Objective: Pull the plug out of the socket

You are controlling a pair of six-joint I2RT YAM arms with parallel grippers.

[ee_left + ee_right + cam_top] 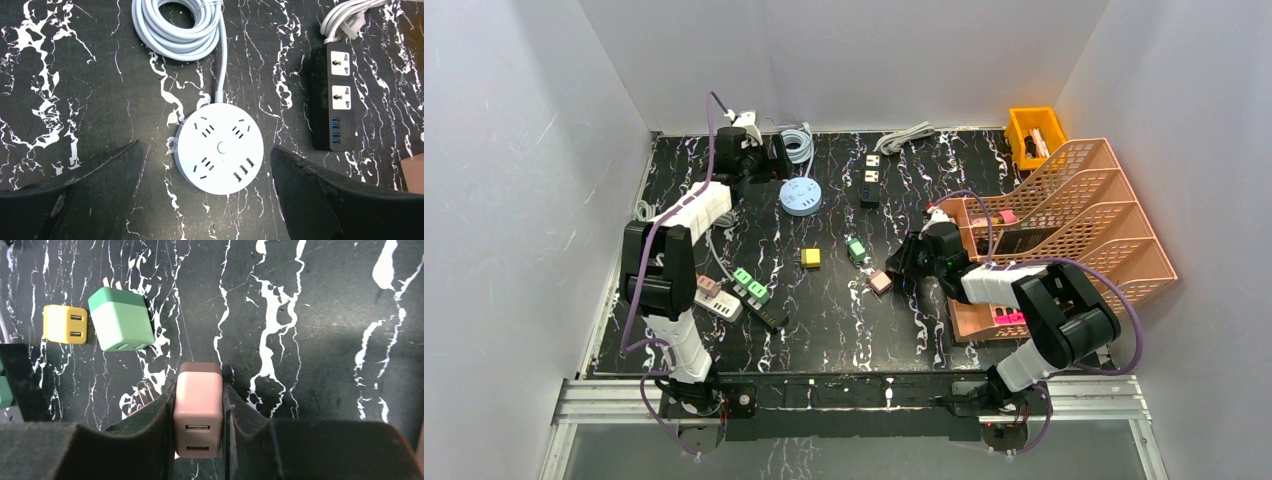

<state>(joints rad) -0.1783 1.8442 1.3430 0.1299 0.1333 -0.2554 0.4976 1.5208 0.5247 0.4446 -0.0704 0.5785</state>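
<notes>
Clamping pink plug [198, 415], right tool [198, 394] (USB ports [198, 437] visible wrist-only), left tool [205, 148] spread above round socket [218, 165].

The pink charger [198, 410] has both flanks covered by the right claw's [198, 390] fingers [150, 430], and its prongs cannot be seen. Left of that claw, a black strip [22, 385] carrying a green block [4, 392] runs off the edge. Ahead of the left claw [205, 147], the white cable coil [175, 30] is cut by the top edge. To that claw's right, a pinkish corner [414, 172] is too cropped to identify. From above, the yellow bin's [1016, 140] contents are too small to tell.
</notes>
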